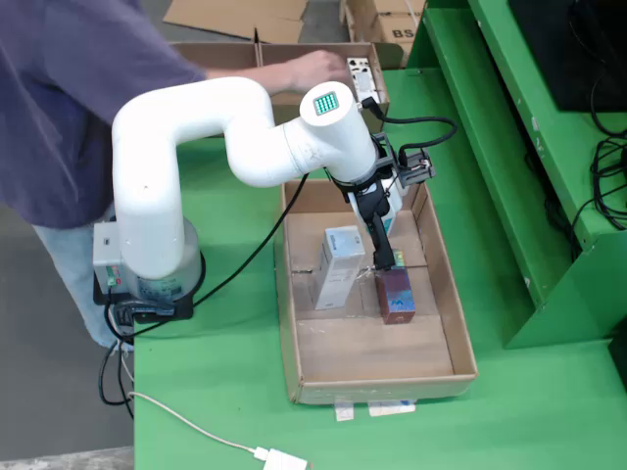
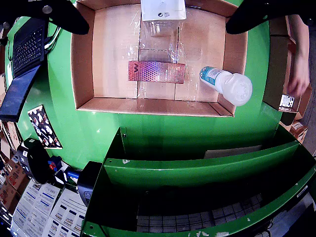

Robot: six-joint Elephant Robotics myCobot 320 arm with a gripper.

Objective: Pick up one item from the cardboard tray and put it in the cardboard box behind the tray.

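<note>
Okay, fixed view, left to right: person's hand point(image 1: 318, 69) reaches into the cardboard box point(image 1: 377, 93) behind the tray. The arm hangs over the cardboard tray point(image 1: 441, 264); gripper point(image 1: 384, 262) is down just beside the red box point(image 1: 397, 296), grey-white carton point(image 1: 338, 266) to its left. Can't tell from here if the fingers are spread or pressed together. Wrist view adds what the arm hides: dark fingers point(image 2: 59, 15) wide apart at both top corners, the carton's top between them, and a white bottle point(image 2: 227, 85) standing right of the red box.
</note>
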